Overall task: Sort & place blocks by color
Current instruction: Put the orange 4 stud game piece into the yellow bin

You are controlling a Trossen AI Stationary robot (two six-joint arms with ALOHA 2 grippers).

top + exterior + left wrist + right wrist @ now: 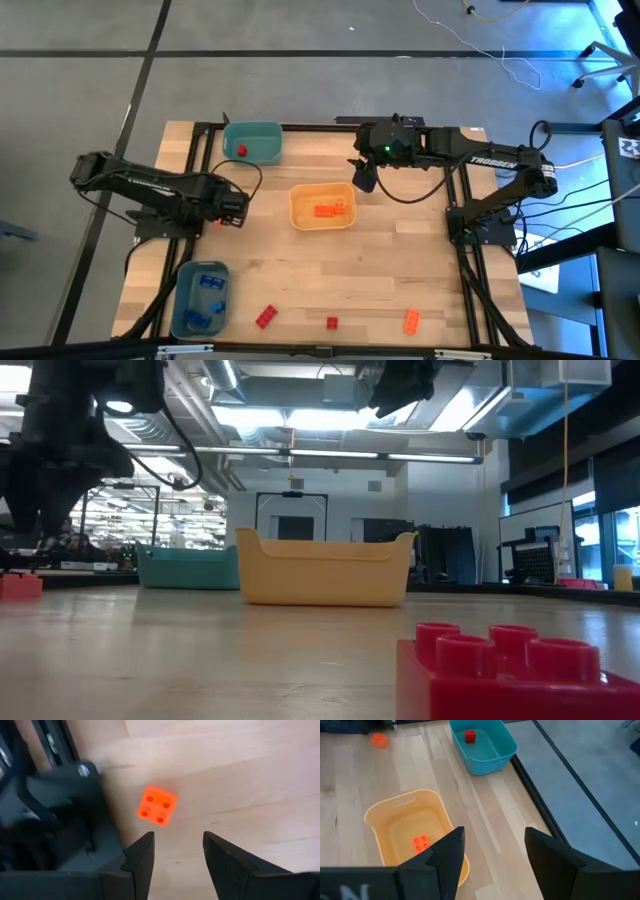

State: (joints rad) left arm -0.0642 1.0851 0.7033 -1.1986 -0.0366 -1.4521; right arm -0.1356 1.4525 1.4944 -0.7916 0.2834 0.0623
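- The left arm reaches in from the left table edge, folded back at the elbow, its gripper low over the wood well short of the yellow-orange bin [322, 207]. It ends to the left of that bin, with bare table between them.
- The left gripper [177, 851] points down at the table with its two dark fingers [142, 857] spread apart and nothing between them. A small square orange block [157, 806] with four studs lies on the wood just ahead of the fingertips, not touched.
- The blue bin [200, 297] sits to the lower left of the yellow-orange bin, near the table's front corner, with several blue blocks [206, 285] inside.
- The teal bin [252, 142] stands to the upper left of the yellow-orange bin, at the far table edge, holding one red block [241, 151].
- A red block [266, 317] lies on the wood in front of the yellow-orange bin, slightly to its left, and a smaller red block [332, 322] lies in front of it near the front edge.
- The yellow-orange bin, at mid-table, holds orange blocks [329, 209].
- The right gripper [492, 852] hangs above the yellow-orange bin's far right corner, fingers parted and empty, angled down over the bin's rim.
- An orange block [411, 320] rests in front and to the right of the yellow-orange bin, close to the front edge.
- The right arm comes from the right table edge, folded at the elbow, its forearm running back toward the bin.
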